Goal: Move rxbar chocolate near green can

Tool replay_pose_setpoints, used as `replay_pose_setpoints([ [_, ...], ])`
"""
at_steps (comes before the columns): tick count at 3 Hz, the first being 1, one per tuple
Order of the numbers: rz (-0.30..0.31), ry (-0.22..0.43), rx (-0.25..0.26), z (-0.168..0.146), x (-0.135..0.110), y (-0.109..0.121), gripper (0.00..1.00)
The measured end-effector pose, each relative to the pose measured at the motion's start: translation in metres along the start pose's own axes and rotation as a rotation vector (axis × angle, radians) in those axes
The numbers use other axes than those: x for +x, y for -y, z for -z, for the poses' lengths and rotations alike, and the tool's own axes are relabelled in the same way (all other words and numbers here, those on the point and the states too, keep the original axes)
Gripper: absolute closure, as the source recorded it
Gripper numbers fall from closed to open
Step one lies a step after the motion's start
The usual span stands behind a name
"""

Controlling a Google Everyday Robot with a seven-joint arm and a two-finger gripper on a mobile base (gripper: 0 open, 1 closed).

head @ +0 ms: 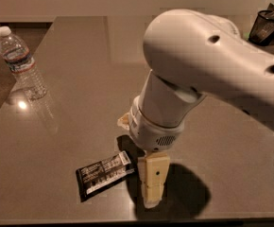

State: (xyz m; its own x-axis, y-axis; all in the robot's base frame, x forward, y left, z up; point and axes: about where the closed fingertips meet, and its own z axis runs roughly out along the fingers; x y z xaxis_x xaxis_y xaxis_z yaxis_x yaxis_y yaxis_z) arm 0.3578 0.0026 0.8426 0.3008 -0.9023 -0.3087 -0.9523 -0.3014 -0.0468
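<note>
The rxbar chocolate (104,174) is a flat black wrapper with white print, lying on the brown table (71,117) near its front edge. My gripper (150,197) points down at the table just right of the bar, close to its right end. The big white arm (198,84) fills the middle and right of the view. The green can is hidden behind the arm.
A clear plastic water bottle (21,63) with a white cap stands at the table's far left. A dark mesh holder (268,25) sits at the top right corner. The table's front edge runs just below the gripper.
</note>
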Motion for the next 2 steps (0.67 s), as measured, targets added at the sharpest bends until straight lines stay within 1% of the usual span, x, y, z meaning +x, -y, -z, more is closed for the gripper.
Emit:
replay_pose_setpoints([
  [1, 0.013, 0.001, 0.002, -0.0084, -0.0044, 0.0035, 0.0],
  [2, 0.023, 0.0, 0.0, -0.0166, -0.0064, 0.0062, 0.15],
])
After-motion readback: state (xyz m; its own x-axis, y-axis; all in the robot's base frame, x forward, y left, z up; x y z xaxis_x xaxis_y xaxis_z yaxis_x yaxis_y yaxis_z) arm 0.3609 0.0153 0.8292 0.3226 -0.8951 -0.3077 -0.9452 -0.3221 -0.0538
